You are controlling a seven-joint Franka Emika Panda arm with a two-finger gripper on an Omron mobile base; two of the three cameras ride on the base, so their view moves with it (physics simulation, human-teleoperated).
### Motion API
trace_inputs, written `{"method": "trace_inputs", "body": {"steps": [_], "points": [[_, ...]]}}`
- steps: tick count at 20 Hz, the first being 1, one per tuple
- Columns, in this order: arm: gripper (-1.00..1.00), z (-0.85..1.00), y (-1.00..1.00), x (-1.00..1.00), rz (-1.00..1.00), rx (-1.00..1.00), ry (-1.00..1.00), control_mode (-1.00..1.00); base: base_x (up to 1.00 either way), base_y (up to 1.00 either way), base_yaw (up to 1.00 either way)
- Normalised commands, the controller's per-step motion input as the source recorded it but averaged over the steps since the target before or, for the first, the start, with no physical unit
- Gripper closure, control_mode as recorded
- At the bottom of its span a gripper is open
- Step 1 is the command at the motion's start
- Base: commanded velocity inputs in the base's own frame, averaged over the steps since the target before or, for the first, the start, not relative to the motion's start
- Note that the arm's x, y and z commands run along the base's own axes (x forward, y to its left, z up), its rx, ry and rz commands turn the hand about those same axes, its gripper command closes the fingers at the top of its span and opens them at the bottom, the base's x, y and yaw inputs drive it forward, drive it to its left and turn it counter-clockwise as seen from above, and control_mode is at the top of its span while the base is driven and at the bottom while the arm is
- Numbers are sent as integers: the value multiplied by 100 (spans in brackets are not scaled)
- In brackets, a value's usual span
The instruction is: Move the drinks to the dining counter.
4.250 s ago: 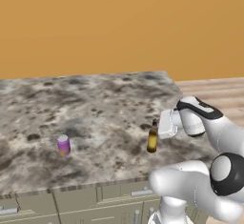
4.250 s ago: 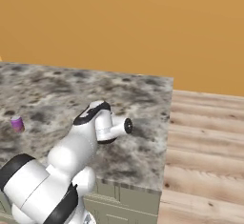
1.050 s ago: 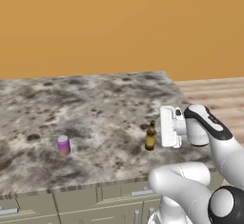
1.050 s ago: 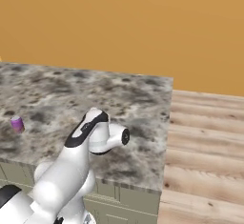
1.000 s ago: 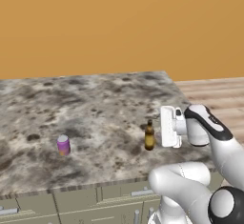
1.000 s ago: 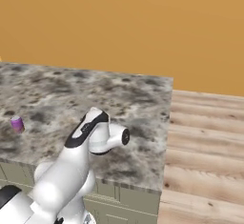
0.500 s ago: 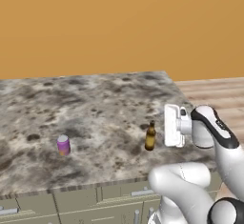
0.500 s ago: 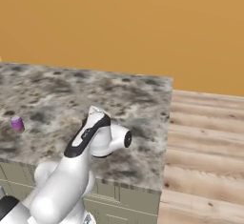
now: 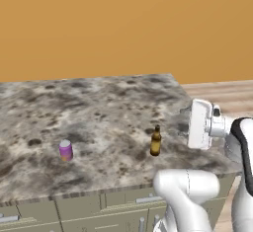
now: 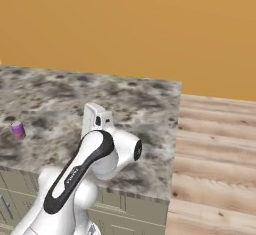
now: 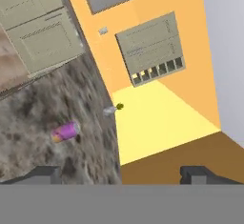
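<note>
Left base view: on the grey-brown marbled stone bench (image 9: 99, 112) we see the slim brown glass bottle (image 9: 155, 141) upright near the front edge, the purple-pink can (image 9: 65, 150) well apart.

Right base view: the can (image 10: 18, 130) stands beyond the white arm.

Hand view: the claw (image 11: 121, 172) gapes wide, empty. We judge a careless swing could topple the bottle.

The slim brown glass bottle (image 9: 155, 141) stands upright on the grey-brown marbled stone table (image 9: 99, 107), just left of the hand (image 9: 188, 123) and apart from it. The short purple-pink can (image 9: 65, 150) stands on the same table, well apart, farther left beyond the bottle.
</note>
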Motion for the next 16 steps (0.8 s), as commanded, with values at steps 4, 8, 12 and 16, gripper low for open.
{"method": "trace_inputs", "body": {"steps": [4, 8, 12, 16], "points": [[-100, 100, 10, -100, 2, 0, -1, -100, 0, 0, 0], [-100, 100, 19, -100, 8, -1, -1, -100, 0, 0, 0], [-100, 100, 31, -100, 12, 0, 0, -100, 0, 0, 0], [-100, 100, 46, -100, 19, -6, 6, -100, 0, 0, 0]]}}
